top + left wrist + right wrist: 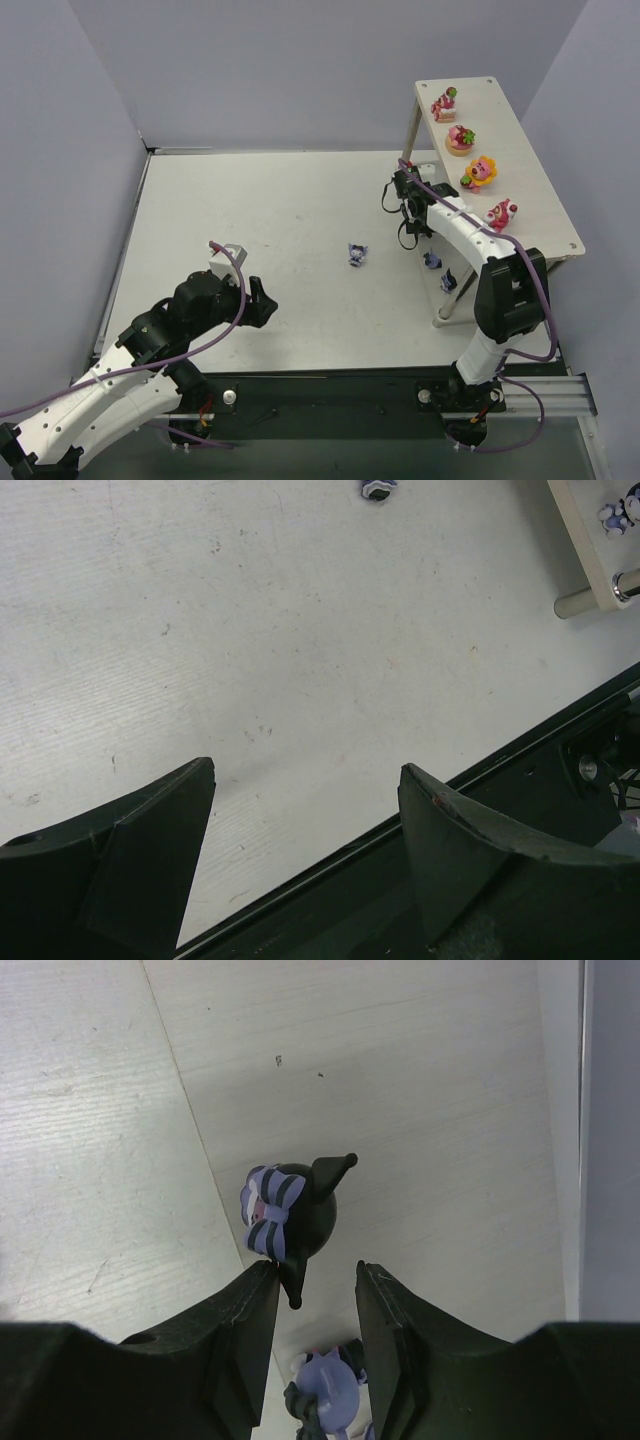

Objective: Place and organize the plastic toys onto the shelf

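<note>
Toys: four bright ones [461, 139] line the shelf [540, 215] top; dark ones [432, 259] sit on its lower board, and one straggler [357, 254] lies on the surface [250, 220] left of it. Both left fingers [150, 830] and right fingers [240, 1340] are spread and empty.

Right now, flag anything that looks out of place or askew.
One dark toy sits alone on the open tabletop, well apart from the shelf, while the four bright toys stand in a row on its top board. Nothing else stands out.
</note>
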You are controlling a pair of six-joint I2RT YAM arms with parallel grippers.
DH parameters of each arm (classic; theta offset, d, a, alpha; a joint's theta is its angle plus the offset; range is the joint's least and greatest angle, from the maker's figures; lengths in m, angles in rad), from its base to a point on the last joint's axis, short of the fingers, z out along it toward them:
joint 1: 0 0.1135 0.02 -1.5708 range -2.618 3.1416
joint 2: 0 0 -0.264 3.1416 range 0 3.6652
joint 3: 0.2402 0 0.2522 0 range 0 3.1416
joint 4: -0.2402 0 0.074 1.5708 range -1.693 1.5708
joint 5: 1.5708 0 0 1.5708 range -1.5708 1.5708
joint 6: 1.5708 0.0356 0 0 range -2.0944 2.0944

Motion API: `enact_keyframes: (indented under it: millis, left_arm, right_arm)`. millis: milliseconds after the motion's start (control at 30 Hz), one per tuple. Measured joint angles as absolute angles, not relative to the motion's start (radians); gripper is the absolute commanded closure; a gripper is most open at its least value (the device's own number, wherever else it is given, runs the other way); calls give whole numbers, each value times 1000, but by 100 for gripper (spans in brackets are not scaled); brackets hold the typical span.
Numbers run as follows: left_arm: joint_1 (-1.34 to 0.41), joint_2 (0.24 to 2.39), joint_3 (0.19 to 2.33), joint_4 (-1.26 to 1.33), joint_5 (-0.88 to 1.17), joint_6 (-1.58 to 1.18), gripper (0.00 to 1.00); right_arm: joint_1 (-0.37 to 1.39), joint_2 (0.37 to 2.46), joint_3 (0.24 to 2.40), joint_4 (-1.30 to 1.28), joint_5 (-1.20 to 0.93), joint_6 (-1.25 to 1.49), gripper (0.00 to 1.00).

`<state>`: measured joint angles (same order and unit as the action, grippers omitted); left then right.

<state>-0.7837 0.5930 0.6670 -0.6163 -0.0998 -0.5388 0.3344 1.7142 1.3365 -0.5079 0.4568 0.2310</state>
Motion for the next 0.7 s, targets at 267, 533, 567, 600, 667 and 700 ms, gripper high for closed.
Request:
enact_keyframes:
  millis: [267,533,567,600,667,700]
  left_arm:
    - [-784,593,667,-616,-100,-539,16]
    - [-784,593,667,-616,-100,-539,16]
    - [-784,593,666,-616,-100,-539,16]
    - [-784,593,666,-616,-100,-539,16]
    - [-784,593,666,-616,-100,-539,16]
    - [-784,593,665,-617,-100,-539,16]
  right_arm:
    - [336,1707,1327,-507,485,231,63]
    - [352,1707,1316,-509,521,234,63]
    - [355,1707,1316,-509,523,235,62]
    - [358,1705,1316,-509,524,235,61]
    - [366,1701,1316,-509,524,235,60]
    - [369,1696,1316,-509,524,235,58]
